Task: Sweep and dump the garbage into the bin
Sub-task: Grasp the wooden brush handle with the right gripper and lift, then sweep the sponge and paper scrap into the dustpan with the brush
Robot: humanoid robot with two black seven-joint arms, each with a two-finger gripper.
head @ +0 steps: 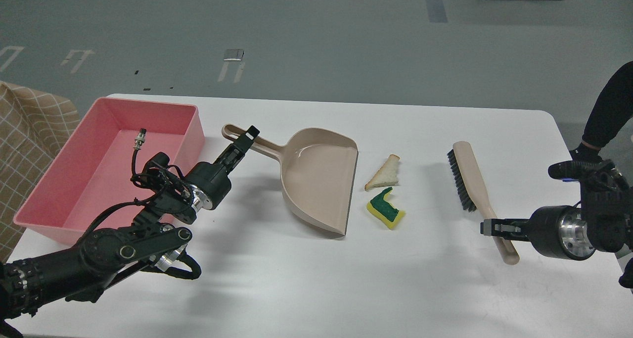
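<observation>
The pink bin (pixel 74 194) stands at the table's left end. A beige dustpan (pixel 319 179) lies mid-table, mouth facing right. My left gripper (pixel 246 139) is shut on the dustpan handle. The triangular bread slice (pixel 384 173) and the yellow sponge with green top (pixel 385 209) lie just right of the dustpan's mouth. My right gripper (pixel 492 227) is shut on the handle of a beige brush with dark bristles (pixel 467 177), which is held to the right of the scraps, bristles facing them.
The white table (pixel 321 288) has bare surface at the front. A checked beige cloth (pixel 24 130) sits left of the bin. A person's dark-clothed leg (pixel 606 113) is at the right edge, beyond the table corner.
</observation>
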